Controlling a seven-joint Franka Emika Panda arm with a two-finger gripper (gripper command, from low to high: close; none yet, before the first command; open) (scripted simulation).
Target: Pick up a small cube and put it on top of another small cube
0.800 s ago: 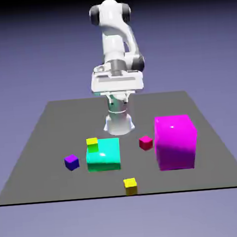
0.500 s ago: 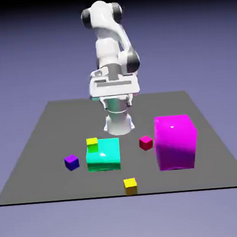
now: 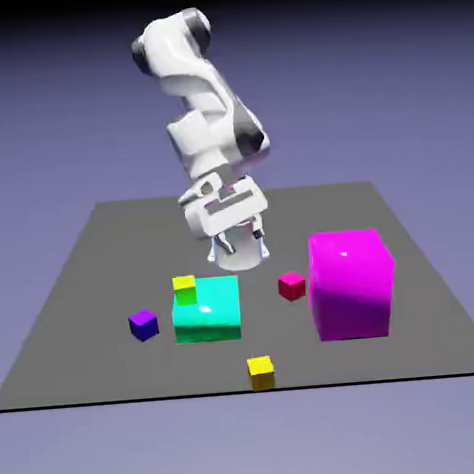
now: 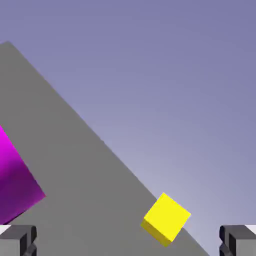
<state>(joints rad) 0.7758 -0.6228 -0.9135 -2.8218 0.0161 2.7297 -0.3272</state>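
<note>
The small crimson-pink cube (image 3: 291, 285) rests on the grey table, just left of the big magenta block. The small indigo cube (image 3: 143, 324) sits further toward the exterior view's left, beside the teal block. My gripper (image 3: 239, 249) hangs tilted above the table, behind both cubes and touching neither. It is open, with nothing between its fingers. In the hand view my gripper (image 4: 128, 242) shows its two grey fingertips (image 4: 17, 240) wide apart at the bottom corners. Neither small cube appears in that view.
A big magenta block (image 3: 352, 282) (image 4: 12, 185) stands right of the crimson cube. A flat teal block (image 3: 207, 309) carries a small yellow cube (image 3: 185, 288) on its back left corner. Another yellow cube (image 3: 260, 372) (image 4: 166, 219) lies near the table's front edge.
The arm has swung toward the exterior view's left and bent forward. The hand has dropped lower and tilted. No cube has moved.
</note>
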